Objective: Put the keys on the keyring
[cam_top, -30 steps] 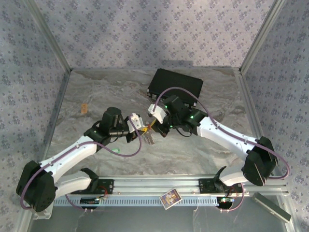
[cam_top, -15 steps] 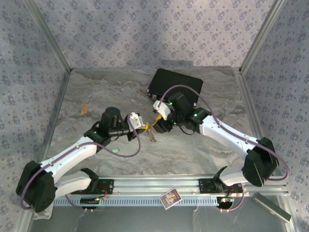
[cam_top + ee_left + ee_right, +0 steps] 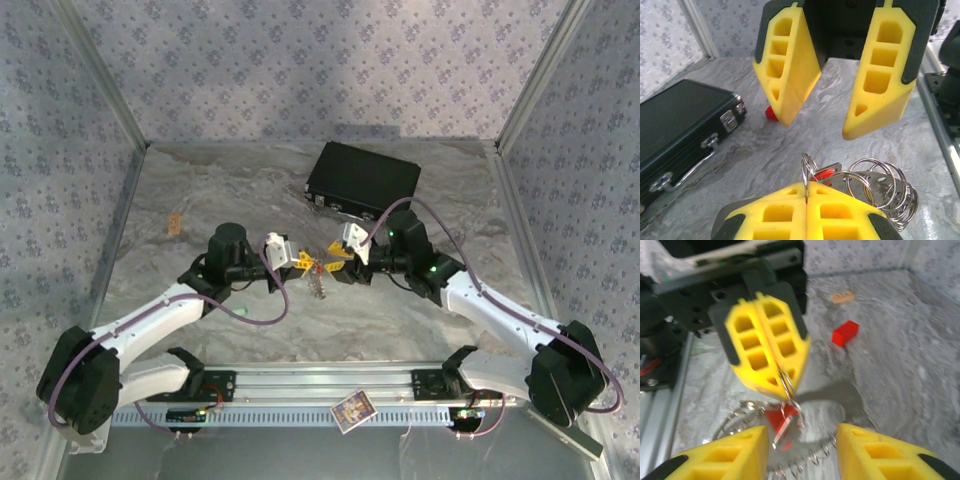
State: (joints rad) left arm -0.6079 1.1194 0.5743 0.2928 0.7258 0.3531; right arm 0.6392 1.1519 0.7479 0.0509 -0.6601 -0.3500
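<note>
The left pincer [image 3: 806, 189] is clenched on the keyring [image 3: 897, 200], with the right pincer [image 3: 800, 439] released just opposite; a misaimed closing could knock the dangling red key [image 3: 777, 420] or pull the keyring free.

Here's the grey-and-white marbled tabletop [image 3: 200, 190], evenly lit, with only soft shadows. Pale lilac walls with a small repeating print [image 3: 320, 70], possibly little flowers, close in the far edge and both sides. Silvery metal posts [image 3: 105, 85] slant up from the far corners. A ribbed aluminium rail [image 3: 330, 380] runs along the near edge.
</note>
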